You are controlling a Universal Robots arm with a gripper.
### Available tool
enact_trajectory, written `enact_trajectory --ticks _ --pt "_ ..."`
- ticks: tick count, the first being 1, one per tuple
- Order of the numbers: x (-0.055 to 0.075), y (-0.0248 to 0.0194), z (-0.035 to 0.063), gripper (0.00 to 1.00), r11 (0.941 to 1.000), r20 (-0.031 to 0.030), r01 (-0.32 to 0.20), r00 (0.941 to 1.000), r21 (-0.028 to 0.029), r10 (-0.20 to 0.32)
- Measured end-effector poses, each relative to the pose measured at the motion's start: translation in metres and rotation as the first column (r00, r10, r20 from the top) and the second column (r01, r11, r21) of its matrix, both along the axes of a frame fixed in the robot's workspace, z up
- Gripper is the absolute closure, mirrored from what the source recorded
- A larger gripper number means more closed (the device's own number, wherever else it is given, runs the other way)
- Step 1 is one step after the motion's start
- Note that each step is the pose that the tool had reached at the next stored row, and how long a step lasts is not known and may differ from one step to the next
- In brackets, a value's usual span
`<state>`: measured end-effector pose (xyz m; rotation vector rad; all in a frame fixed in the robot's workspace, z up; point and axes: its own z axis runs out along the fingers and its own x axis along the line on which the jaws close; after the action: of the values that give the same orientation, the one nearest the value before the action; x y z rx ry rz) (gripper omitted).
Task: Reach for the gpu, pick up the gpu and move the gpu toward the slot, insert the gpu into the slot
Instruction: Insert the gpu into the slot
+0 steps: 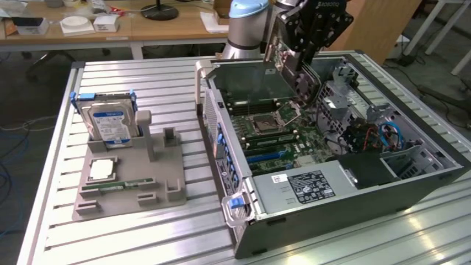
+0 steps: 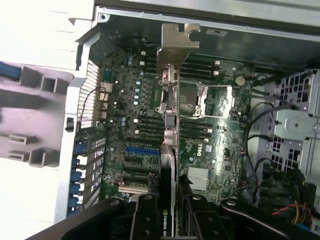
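The gpu (image 2: 169, 130) is gripped near the middle of its length by the tool (image 2: 167, 220), whose fingers (image 2: 145, 217) are closed on either face of the card. It is seen edge-on, with the silver bracket (image 2: 176, 45) at the far end. The card is held in the air above the open case (image 1: 368, 193), clear of the motherboard (image 2: 125, 100), and its line passes beside the processor socket (image 2: 212, 102). The slot (image 2: 142, 149), taken to be the blue strip among the parallel connectors, lies off to one side of the card and is not beneath it. No contact between the two can be made out.

The step in hand is judged to be the carry toward the slot, with the pick-up done and insertion not yet begun. The card's long edge appears to run crosswise to the strip, so turning and alignment would be called for before any pressing down. The case stands on the slatted worktop (image 1: 132, 237).
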<state>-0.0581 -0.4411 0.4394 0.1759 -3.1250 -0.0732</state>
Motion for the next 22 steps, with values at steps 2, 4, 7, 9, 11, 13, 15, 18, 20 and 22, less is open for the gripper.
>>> enact_trajectory --ticks 2,4,7,9,11,13,15,18,20,22 --pt "0.0 0.0 -0.0004 0.74 0.9994 0.0001 -0.033 0.9994 0.0001 0.033" --pt "0.0 0.0 -0.0005 0.74 0.998 0.0 -0.063 0.998 -0.0001 0.063" --pt "0.0 -0.0001 -0.001 0.74 0.9944 0.0 -0.105 0.9944 -0.0001 0.105" --pt "0.0 -0.0002 -0.0012 0.74 0.9913 0.0 -0.132 0.9913 -0.0001 0.132" --pt "0.0 -0.0004 -0.0015 0.74 0.988 0.0 -0.155 0.988 -0.0001 0.155" --pt "0.0 -0.0005 -0.0018 0.74 0.9842 0.0 -0.177 0.9842 0.0 0.177" --pt "0.0 -0.0007 -0.0021 0.74 0.9795 0.0 -0.201 0.9795 -0.0001 0.201" --pt "0.0 -0.0009 -0.0028 0.74 0.9717 0.0001 -0.236 0.9717 0.0 0.236" --pt "0.0 -0.0009 -0.0032 0.74 0.9645 0.0 -0.264 0.9645 0.0 0.264" --pt "0.0 -0.0009 -0.0036 0.74 0.9561 0.0 -0.293 0.9561 0.0001 0.293"
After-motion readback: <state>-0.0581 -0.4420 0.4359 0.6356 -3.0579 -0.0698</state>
